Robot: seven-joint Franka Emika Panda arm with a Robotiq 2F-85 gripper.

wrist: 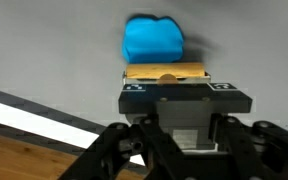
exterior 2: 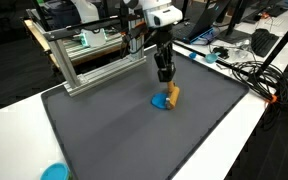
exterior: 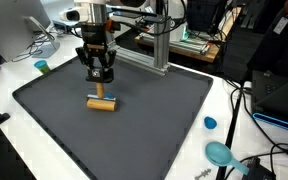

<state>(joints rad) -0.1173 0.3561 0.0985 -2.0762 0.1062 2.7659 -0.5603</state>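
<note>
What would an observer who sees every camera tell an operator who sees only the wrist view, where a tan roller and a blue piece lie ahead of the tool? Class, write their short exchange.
Operator: Where on the surface is the roller?
Observer: The tan roller lies near the middle of a dark grey mat.
Operator: Does anything stand around that mat?
Observer: A metal frame stands along one edge of it.

In an exterior view, on mat (exterior: 154, 115), near centre: roller (exterior: 102, 102), directly under gripper (exterior: 101, 78). Behind mat, at one o'clock from roller: frame (exterior: 144, 45). Off mat, at three o'clock: cap (exterior: 210, 124).
</note>
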